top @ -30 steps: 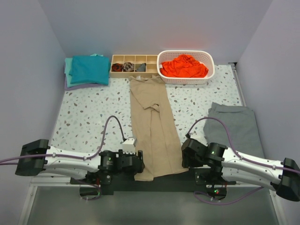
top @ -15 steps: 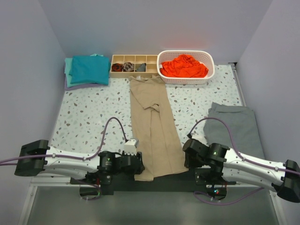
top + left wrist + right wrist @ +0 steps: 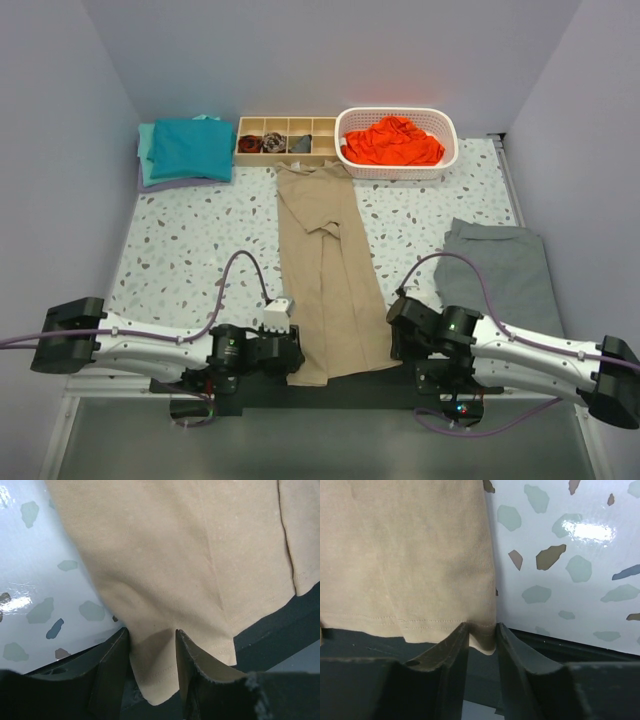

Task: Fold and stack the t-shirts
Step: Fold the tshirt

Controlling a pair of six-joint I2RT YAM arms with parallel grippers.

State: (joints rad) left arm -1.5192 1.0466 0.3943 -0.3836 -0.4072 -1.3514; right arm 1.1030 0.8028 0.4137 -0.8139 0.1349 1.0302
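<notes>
Tan t-shirt (image 3: 325, 260) is about to be pinched at its 6 o'clock hem corners by the narrowed left gripper (image 3: 152, 645) and right gripper (image 3: 481, 630), ready for folding.

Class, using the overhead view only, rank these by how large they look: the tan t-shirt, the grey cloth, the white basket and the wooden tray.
1. tan t-shirt
2. grey cloth
3. white basket
4. wooden tray
The basket and tray sit at the far edge, so they may look smaller than they really are.
</notes>
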